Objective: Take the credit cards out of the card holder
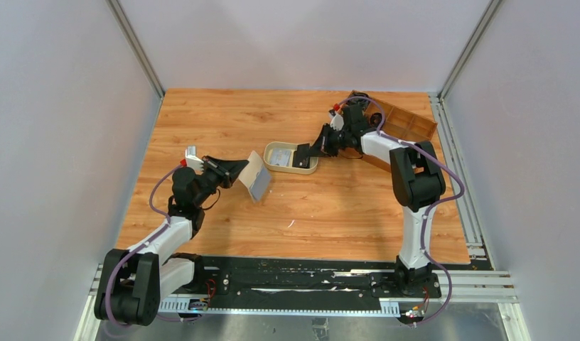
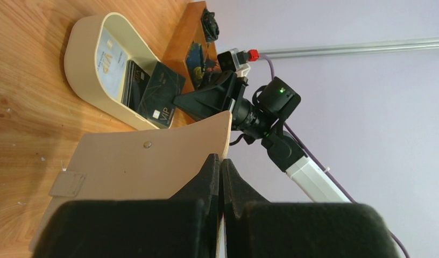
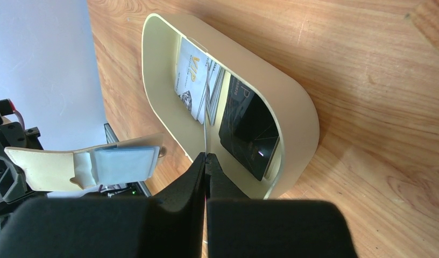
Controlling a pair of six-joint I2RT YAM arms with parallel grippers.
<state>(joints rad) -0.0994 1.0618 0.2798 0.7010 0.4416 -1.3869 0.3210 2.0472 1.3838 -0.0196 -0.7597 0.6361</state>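
Top external: left gripper (image 1: 239,170) has the card holder (image 1: 257,179) lifted off the worktop (image 1: 330,213), left of centre, with its leaf tilted and the inner face turned toward the right arm. Left wrist view agrees: jaws fully closed, clamped on the edge of the beige leaf, and a small snap stud shows on the outer face. Right wrist view shows the holder's pale blue inner sleeves, no credit card to be seen in them. Right gripper (image 3: 206,157) is at one end of the oval beige dish (image 3: 292,107), which sits on the worktop just right of the holder, apart from it. Its jaws are pressed together, and a thin card (image 3: 206,113) seen edge-on runs from the tips down into the dish; it looks pinched between them. Also in the dish are a white VIP card (image 3: 190,80) on one side of the edge-on card and a black card (image 3: 249,129) with gold lines on the other side, lying against the dish floor. Brown wooden tray (image 1: 408,124) is at the far right corner of the worktop, partly hidden behind the right arm; can't tell its contents from here.
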